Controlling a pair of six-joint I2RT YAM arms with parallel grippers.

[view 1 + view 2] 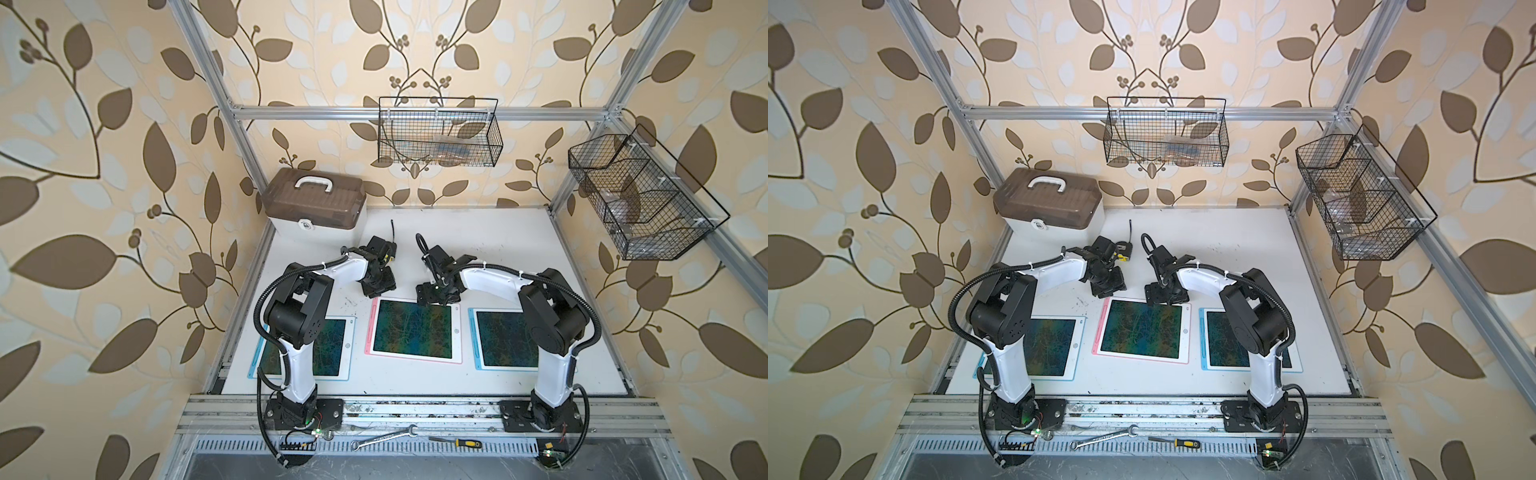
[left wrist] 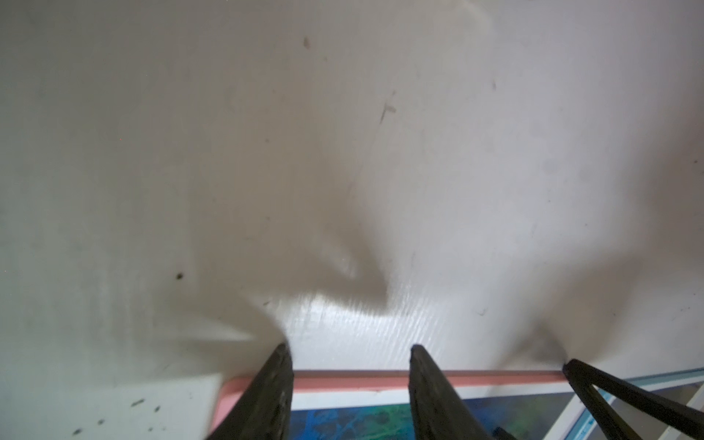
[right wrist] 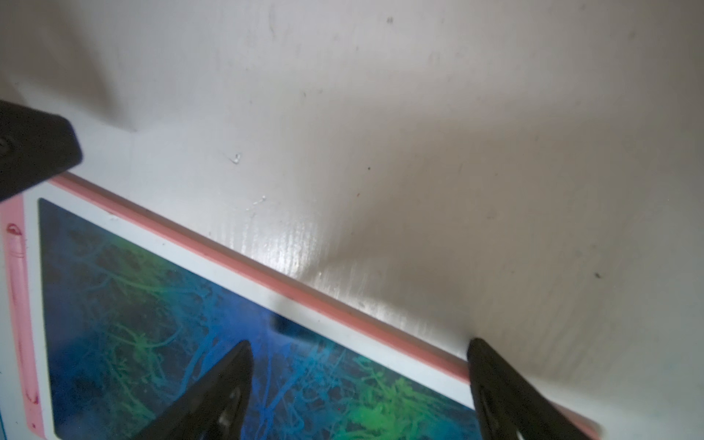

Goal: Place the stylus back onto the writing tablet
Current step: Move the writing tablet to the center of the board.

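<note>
The pink-framed writing tablet (image 1: 413,332) (image 1: 1144,328) lies flat mid-table, its screen covered in green-blue scribbles. A pink stylus (image 1: 375,320) (image 3: 17,304) lies in the slot along the tablet's left edge. My left gripper (image 1: 378,286) (image 2: 350,348) hovers over the tablet's far left corner, open, with nothing between its fingers. Over the far edge towards the right corner, my right gripper (image 1: 432,295) (image 3: 360,343) also stands open and empty. Neither gripper touches the stylus.
Two blue-framed tablets (image 1: 332,345) (image 1: 498,336) flank the pink one, partly hidden by the arms. A brown-lidded box (image 1: 316,203) stands at the back left. Wire baskets (image 1: 438,133) (image 1: 640,195) hang on the frame. A wrench (image 1: 384,437) and a screwdriver (image 1: 457,441) lie on the front rail.
</note>
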